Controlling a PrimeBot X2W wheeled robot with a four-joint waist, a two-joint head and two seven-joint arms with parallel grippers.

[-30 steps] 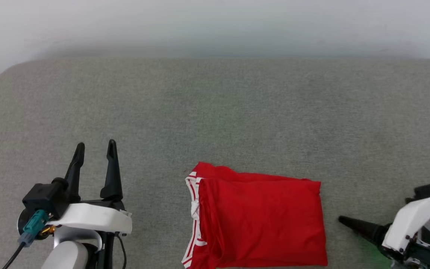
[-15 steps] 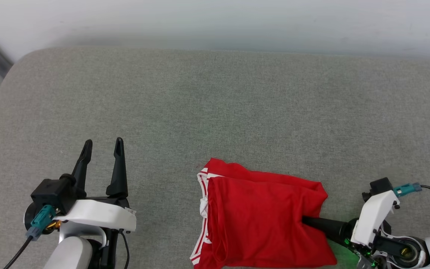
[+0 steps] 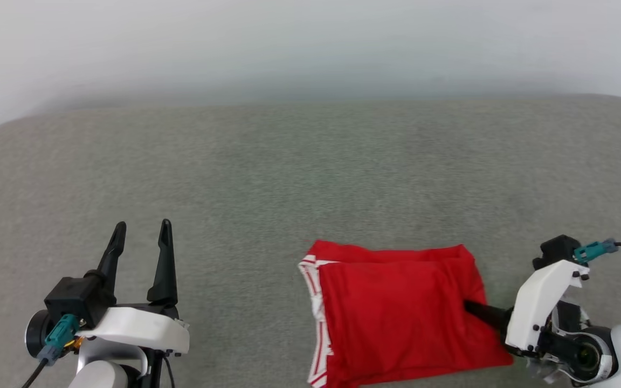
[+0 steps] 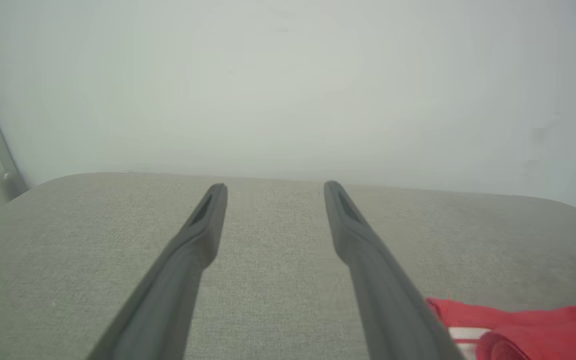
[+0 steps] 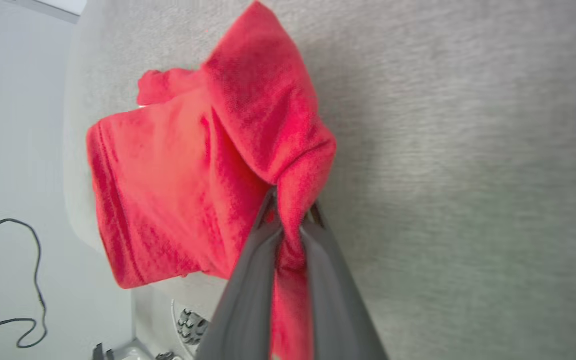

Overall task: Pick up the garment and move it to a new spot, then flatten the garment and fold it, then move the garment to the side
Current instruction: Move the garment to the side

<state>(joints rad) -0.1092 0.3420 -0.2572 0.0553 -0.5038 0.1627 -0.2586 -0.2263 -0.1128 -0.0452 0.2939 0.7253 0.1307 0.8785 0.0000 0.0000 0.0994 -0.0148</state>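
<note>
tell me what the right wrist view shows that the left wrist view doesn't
Right wrist view, not the left wrist view: the right gripper shut on a bunched edge of the garment, the cloth pulled up into a peak at the pinch. Left wrist view, not the right wrist view: the left gripper open, nothing between its fingers. Both: the red garment and the grey fabric surface it lies on.

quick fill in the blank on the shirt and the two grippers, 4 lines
1. The right gripper is shut on a fold of the ____ garment.
2. The left gripper has its jaws ____, holding nothing.
3. The garment lies on a ____ padded surface.
4. In the head view its striped trim is at its ____ edge.
Missing: red; open; grey; left
</note>
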